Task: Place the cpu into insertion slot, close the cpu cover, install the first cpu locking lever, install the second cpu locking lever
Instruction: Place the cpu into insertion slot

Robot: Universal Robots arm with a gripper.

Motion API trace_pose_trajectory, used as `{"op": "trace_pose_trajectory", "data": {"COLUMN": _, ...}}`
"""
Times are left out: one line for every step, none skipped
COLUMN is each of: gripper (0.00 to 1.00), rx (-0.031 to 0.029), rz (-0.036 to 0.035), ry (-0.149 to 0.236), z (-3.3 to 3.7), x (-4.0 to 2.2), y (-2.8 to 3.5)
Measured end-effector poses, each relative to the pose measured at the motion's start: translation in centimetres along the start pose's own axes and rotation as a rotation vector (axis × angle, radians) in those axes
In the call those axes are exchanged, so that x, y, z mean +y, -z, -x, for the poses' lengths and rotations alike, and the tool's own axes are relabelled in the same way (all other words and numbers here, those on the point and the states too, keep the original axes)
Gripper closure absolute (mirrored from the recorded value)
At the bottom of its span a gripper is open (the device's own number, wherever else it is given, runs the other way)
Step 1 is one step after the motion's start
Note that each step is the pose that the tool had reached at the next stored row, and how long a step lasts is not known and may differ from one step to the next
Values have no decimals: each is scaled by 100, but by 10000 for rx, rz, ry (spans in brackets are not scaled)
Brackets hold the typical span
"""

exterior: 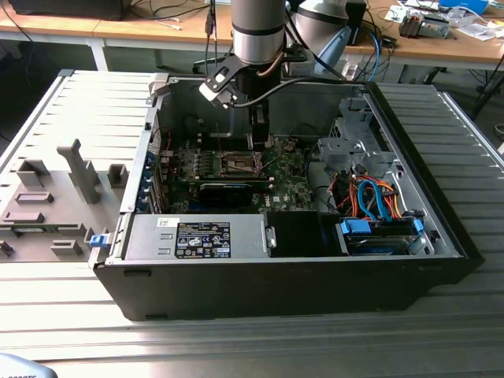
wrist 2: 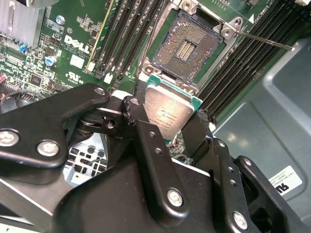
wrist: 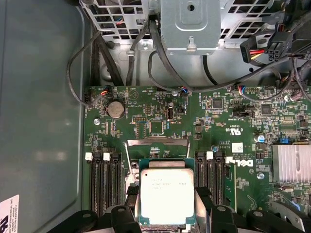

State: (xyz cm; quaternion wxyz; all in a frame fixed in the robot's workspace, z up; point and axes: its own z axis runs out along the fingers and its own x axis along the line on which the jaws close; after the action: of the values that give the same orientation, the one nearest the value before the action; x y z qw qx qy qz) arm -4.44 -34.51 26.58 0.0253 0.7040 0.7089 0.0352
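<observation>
Green motherboard (wrist: 160, 121), claw (wrist 2: 167, 112) clamping cpu (wrist: 166, 196) over insertion slot (wrist 2: 187, 46)

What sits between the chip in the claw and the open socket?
Nothing visible. The black claw grips the silvery square cpu near the dark, metal-rimmed insertion slot, whose pin field lies bare in the second wrist view. The thin metal locking lever stands off to one side.

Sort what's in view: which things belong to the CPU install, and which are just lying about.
Job in hand:
cpu, clamped in the gripper; open insertion slot; locking lever beside it.

Lying about:
memory slots; heatsink; coin battery; orange and blue cables; grey blocks at the exterior view's left.
</observation>
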Motion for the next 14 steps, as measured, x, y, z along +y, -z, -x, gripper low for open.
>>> {"op": "trace_pose_trajectory", "data": {"gripper": 46, "rx": 0, "rz": 0, "ry": 0, "z": 0, "x": 0, "y": -2}}
{"op": "trace_pose_trajectory", "data": {"gripper": 46, "rx": 0, "rz": 0, "ry": 0, "z": 0, "x": -1, "y": -4}}
{"op": "trace_pose_trajectory", "data": {"gripper": 46, "rx": 0, "rz": 0, "ry": 0, "z": 0, "x": -1, "y": -6}}
{"op": "trace_pose_trajectory", "data": {"gripper": 46, "rx": 0, "rz": 0, "ry": -1, "z": 0, "x": -2, "y": -10}}
{"op": "trace_pose_trajectory", "data": {"gripper": 46, "rx": 0, "rz": 0, "ry": 0, "z": 0, "x": -2, "y": -13}}
{"op": "trace_pose_trajectory", "data": {"gripper": 46, "rx": 0, "rz": 0, "ry": 0, "z": 0, "x": -3, "y": -14}}
{"op": "trace_pose_trajectory", "data": {"gripper": 46, "rx": 0, "rz": 0, "ry": 0, "z": 0, "x": -3, "y": -17}}
{"op": "trace_pose_trajectory", "data": {"gripper": 46, "rx": 0, "rz": 1, "ry": 0, "z": 0, "x": -4, "y": -20}}
{"op": "trace_pose_trajectory", "data": {"gripper": 46, "rx": 0, "rz": 0, "ry": 0, "z": 0, "x": -4, "y": -23}}
{"op": "trace_pose_trajectory", "data": {"gripper": 46, "rx": 0, "rz": 0, "ry": 0, "z": 0, "x": -4, "y": -25}}
{"op": "trace_pose_trajectory", "data": {"gripper": 46, "rx": 0, "rz": 0, "ry": 0, "z": 0, "x": -4, "y": -27}}
{"op": "trace_pose_trajectory", "data": {"gripper": 46, "rx": 0, "rz": 0, "ry": 0, "z": 0, "x": -5, "y": -29}}
{"op": "trace_pose_trajectory", "data": {"gripper": 46, "rx": 0, "rz": 0, "ry": 0, "z": 0, "x": -5, "y": -32}}
{"op": "trace_pose_trajectory", "data": {"gripper": 46, "rx": 0, "rz": 0, "ry": 0, "z": 0, "x": -5, "y": -34}}
